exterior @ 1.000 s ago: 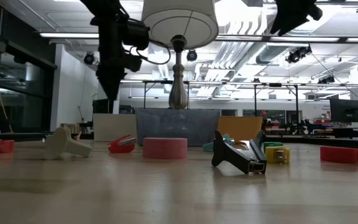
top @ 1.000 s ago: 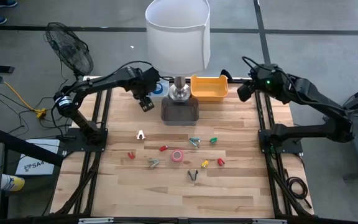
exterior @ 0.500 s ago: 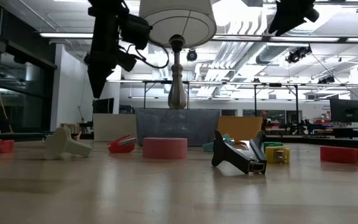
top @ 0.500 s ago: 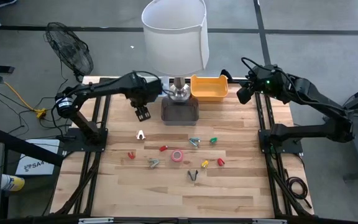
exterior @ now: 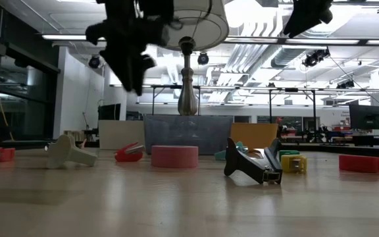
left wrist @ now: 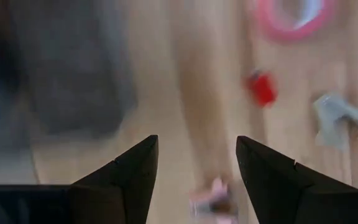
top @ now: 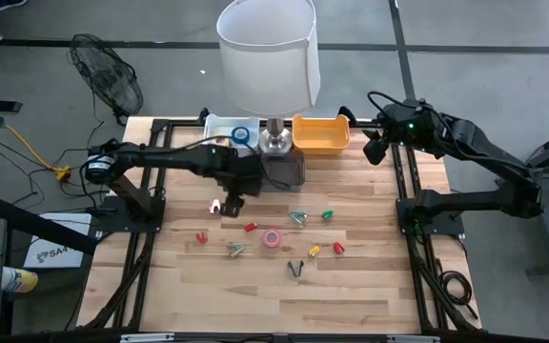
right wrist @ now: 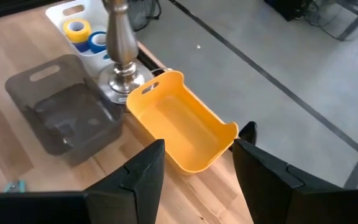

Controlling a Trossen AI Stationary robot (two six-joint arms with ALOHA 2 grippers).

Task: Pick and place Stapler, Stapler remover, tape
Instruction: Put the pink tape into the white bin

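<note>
A pink tape roll [top: 272,237] lies flat on the wooden table's middle, and shows in the low view [exterior: 174,156]. Yellow and blue rolls lie in the white tray [top: 227,131] at the far edge. A black stapler [top: 296,269] remover lies nearer the front. A red clawed piece [top: 251,227] and a grey clawed piece [top: 235,250] lie left of the pink roll. My left gripper [top: 232,202] is open and empty in the air, just left of the grey bin [top: 289,171]. My right gripper [top: 375,148] is open and empty, raised right of the yellow bin [top: 320,133].
A lamp with a white shade [top: 267,52] stands at the far middle, its base between the bins. A white piece [top: 215,205] lies under my left gripper. Small red, green, yellow and teal pieces are scattered around the pink roll. The table's front quarter is bare wood.
My left gripper has swung from beside the white tray at the far edge toward the near edge and a little to the right. It now hangs over the table beside the grey bin. My right arm has kept still.
</note>
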